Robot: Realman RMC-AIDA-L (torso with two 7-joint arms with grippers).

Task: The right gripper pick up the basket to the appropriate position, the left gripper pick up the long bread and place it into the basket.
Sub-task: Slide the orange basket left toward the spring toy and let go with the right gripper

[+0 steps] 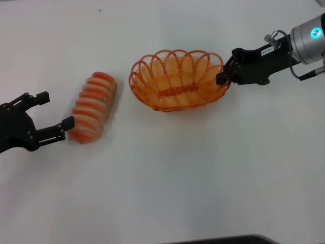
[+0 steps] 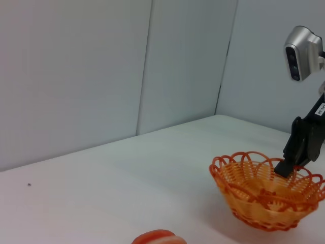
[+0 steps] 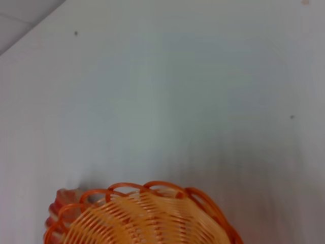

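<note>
The orange basket [image 1: 175, 81] sits mid-table, empty, its solid strip showing in the bottom. My right gripper [image 1: 224, 76] is shut on the rim at the basket's right end. The left wrist view shows one finger inside the basket [image 2: 266, 195] where the right gripper [image 2: 286, 168] holds it. The long bread [image 1: 94, 107] lies on the table left of the basket, apart from it. My left gripper [image 1: 55, 111] is open and empty, just left of the bread's near end. The right wrist view shows the basket [image 3: 142, 221] with the bread [image 3: 60, 206] beyond it.
The white table [image 1: 167, 183] stretches in front of and behind both objects. White wall panels [image 2: 101, 71] stand behind the table. The right arm's wrist camera [image 2: 302, 53] hangs higher up, to the right of the basket. A dark edge [image 1: 228, 240] shows at the table's near side.
</note>
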